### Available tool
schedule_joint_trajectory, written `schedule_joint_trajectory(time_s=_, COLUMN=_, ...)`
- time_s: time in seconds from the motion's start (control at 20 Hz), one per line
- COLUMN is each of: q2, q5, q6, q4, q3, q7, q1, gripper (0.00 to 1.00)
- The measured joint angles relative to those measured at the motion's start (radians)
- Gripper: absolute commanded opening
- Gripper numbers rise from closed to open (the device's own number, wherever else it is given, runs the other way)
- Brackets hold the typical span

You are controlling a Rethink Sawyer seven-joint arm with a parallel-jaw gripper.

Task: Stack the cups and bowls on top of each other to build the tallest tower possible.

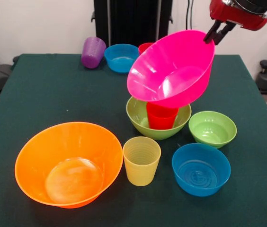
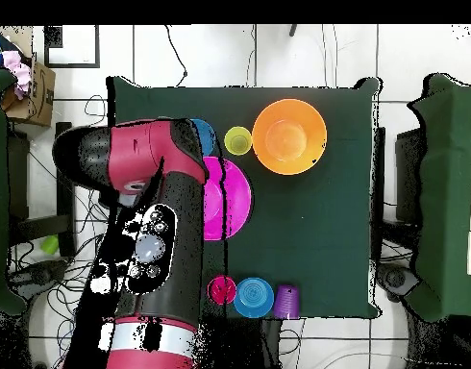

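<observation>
Front view:
- The gripper (image 1: 213, 37) comes in at the upper right of the frame, its dark jaws clamped on the upper rim of the hot pink bowl (image 1: 171, 68).
- That bowl is tilted steeply, its opening facing the upper left, and its base rests on the bright red cup (image 1: 161, 117).
- The bright red cup stands upright inside the medium lime green bowl (image 1: 158, 118), right of frame centre on the green counter (image 1: 43, 94).
- A small lime green bowl (image 1: 212, 128) sits just to the right of the medium one; a small blue bowl (image 1: 201, 169) lies below it at lower right.
- The ribbed yellow cup (image 1: 141, 160) stands upright at lower centre, just beside the large orange bowl (image 1: 68, 163) at lower left.
- At upper left the purple cup (image 1: 93, 52) lies tilted next to a second blue bowl (image 1: 121, 57); a red cup edge (image 1: 144, 46) peeks out behind the pink bowl.

Overhead view:
- The red and black arm (image 2: 148, 202) covers the left half of the counter (image 2: 326, 250), hiding the jaws.
- The hot pink bowl (image 2: 230, 197) shows at centre.
- The orange bowl (image 2: 289, 135) and yellow cup (image 2: 238, 140) lie at upper centre.
- Along the lower edge sit a pinkish-red cup (image 2: 221, 289), a blue bowl (image 2: 253, 297) and the purple cup (image 2: 286, 302) in a row.
</observation>
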Motion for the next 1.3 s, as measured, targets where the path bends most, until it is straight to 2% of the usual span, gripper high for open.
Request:
schedule_joint_trajectory(time_s=0.45, q2=0.004, q5=-0.041, q6=-0.127, q4=0.069, q3=-0.007, q7=0.0, q1=0.003, gripper=0.0)
schedule_joint_trajectory(time_s=0.95, q2=0.025, q5=-0.08, q6=-0.152, q4=0.105, q3=-0.017, q7=0.0, q1=-0.005, gripper=0.0)
schedule_joint_trajectory(time_s=1.3, q2=0.025, q5=-0.083, q6=-0.152, q4=0.127, q3=-0.018, q7=0.0, q1=-0.009, gripper=0.0)
